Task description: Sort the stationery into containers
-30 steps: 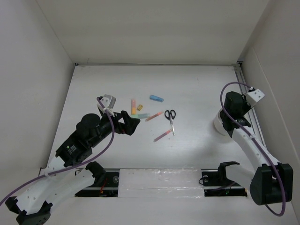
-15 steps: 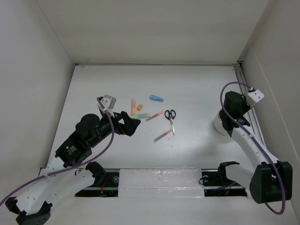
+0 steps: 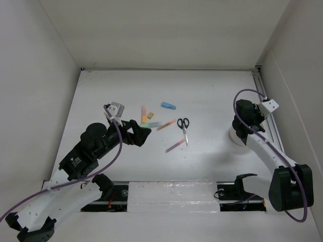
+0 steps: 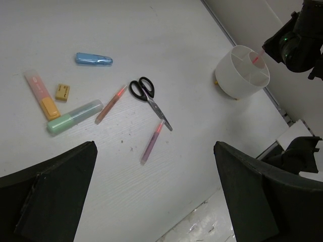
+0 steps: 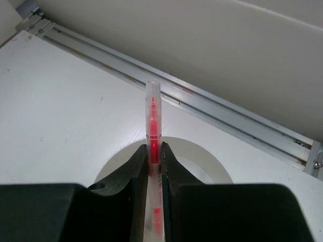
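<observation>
My right gripper [image 5: 153,154] is shut on a red pen [image 5: 153,116] and holds it upright over the white divided cup [image 5: 212,161]. The cup also shows in the left wrist view [image 4: 242,75] with the pen's tip [image 4: 256,59] over it, and in the top view [image 3: 236,136] under the right arm. My left gripper [image 3: 143,133] is open and empty above the table, near the loose items. On the table lie the black-handled scissors [image 4: 146,93], two pink pens [image 4: 111,103] [image 4: 153,141], a light-blue marker [image 4: 94,59], a mint-green marker [image 4: 74,117], a yellow-orange marker [image 4: 43,96] and a tiny yellow piece [image 4: 62,92].
A metal rail [image 5: 202,103] runs along the table's right edge just beyond the cup. White walls enclose the table on three sides. The left arm's wide black fingers [image 4: 48,196] frame the wrist view over bare table.
The right arm's wrist has turned a little and shifted slightly left above the cup. The left arm and the items on the table have not moved.
</observation>
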